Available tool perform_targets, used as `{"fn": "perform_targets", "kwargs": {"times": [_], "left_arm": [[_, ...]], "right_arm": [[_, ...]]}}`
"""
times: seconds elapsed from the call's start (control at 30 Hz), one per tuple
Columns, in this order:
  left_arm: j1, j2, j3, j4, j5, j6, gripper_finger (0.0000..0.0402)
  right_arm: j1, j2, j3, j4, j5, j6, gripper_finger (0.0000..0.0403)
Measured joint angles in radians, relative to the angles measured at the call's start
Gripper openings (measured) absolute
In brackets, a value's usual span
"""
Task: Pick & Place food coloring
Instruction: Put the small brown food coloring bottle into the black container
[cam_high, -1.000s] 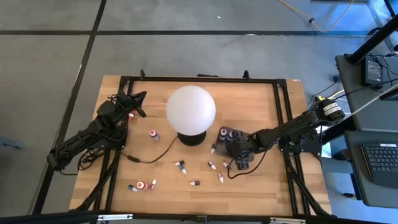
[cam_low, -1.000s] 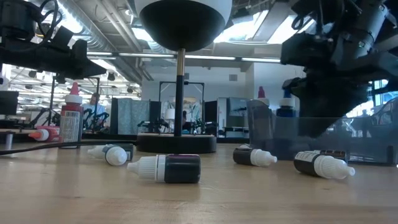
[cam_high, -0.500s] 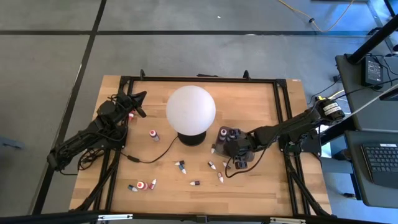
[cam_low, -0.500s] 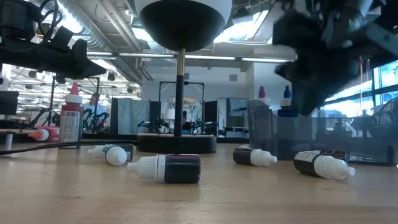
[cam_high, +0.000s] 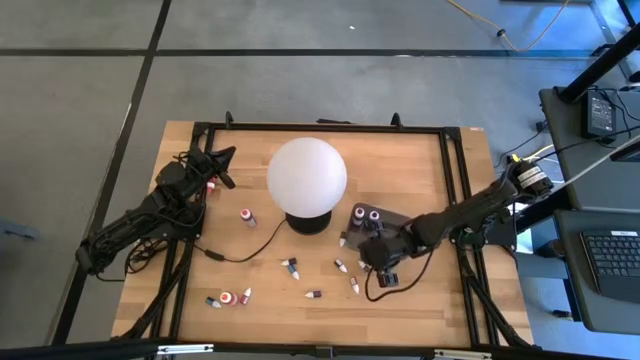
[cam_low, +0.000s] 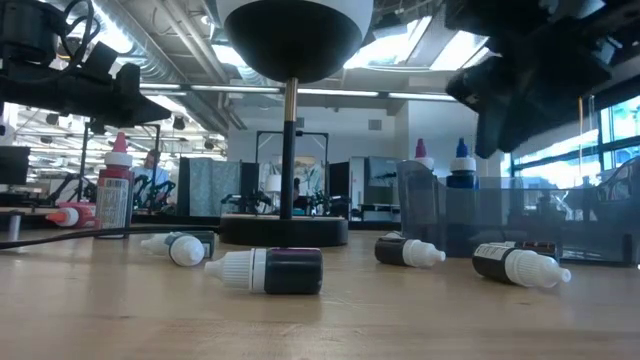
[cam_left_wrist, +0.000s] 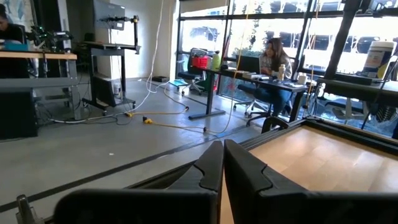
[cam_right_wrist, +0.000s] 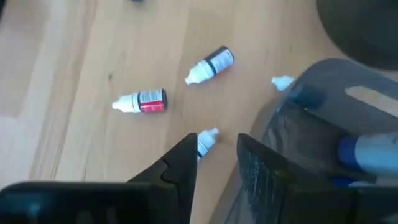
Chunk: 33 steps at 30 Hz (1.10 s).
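Observation:
Small food coloring bottles lie scattered on the wooden table (cam_high: 420, 165), among them a dark one (cam_high: 290, 268), a red one (cam_high: 227, 298) and one by the lamp, (cam_high: 247, 216). Two more stand in the dark translucent tray (cam_high: 385, 219). My right gripper (cam_high: 372, 256) hovers just in front of the tray, open a little and empty. In its wrist view a white-tipped bottle (cam_right_wrist: 207, 138) lies on the wood beyond the gap between the fingers (cam_right_wrist: 180, 162), with a red bottle (cam_right_wrist: 142, 101) and a dark bottle (cam_right_wrist: 211, 63) farther off. My left gripper (cam_high: 217, 168) waits shut at the back left.
The white globe lamp (cam_high: 307, 175) stands mid-table on a dark base, its cable (cam_high: 240, 255) trailing left. A black frame (cam_high: 452, 190) rims the table. In the low view, bottles (cam_low: 270, 270) lie in front of the tray (cam_low: 500, 215). A person sits in the room beyond.
My right gripper has moved off the tray toward the table's front, now hanging over the bottles beside it. The left arm has not moved.

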Motion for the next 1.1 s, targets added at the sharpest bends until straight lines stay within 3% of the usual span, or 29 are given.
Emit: {"fn": "perform_targets", "kwargs": {"times": [0.17, 0.3, 0.43, 0.73, 1.1], "left_arm": [[0.0, 0.0, 0.0, 0.0, 0.0, -0.002, 0.001], [0.0, 0.0, 0.0, 0.0, 0.0, -0.006, 0.0012], [0.0, 0.0, 0.0, 0.0, 0.0, -0.052, 0.0012], [0.0, 0.0, 0.0, 0.0, 0.0, -0.158, 0.0008], [0.0, 0.0, 0.0, 0.0, 0.0, -0.158, 0.0012]], "right_arm": [[0.066, 0.062, 0.096, -0.126, 0.056, 0.08, 0.0117], [0.124, 0.175, 0.256, -0.336, 0.166, 0.174, 0.0117], [0.149, 0.295, 0.369, -0.476, 0.189, 0.317, 0.0117], [0.162, 0.448, 0.398, -0.496, 0.18, 0.531, 0.0117], [0.16, 0.455, 0.398, -0.476, 0.207, 0.57, 0.0117]]}}
